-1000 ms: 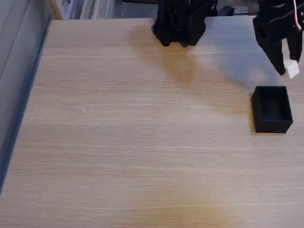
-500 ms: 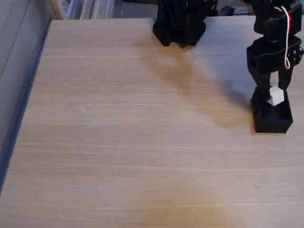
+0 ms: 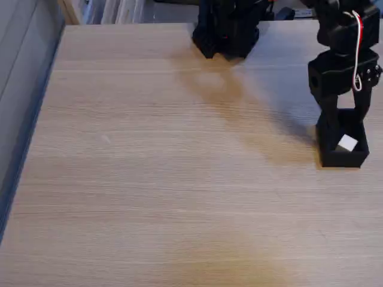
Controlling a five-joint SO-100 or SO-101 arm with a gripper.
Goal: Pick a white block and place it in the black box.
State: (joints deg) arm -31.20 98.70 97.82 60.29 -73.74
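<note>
Now the white block lies inside the black box.

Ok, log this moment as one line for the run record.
stage: release | hand: open, over black box | white block: inside box, free of fingers | table: wooden | task: block placed

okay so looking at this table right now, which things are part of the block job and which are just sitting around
Part of the job:
- white block, lying inside the box
- black box, near the table's right edge
- pincer, open above the box

Just sitting around:
- wooden table
- arm base at the far edge
- clutter behind the table, too blurred to identify
</note>
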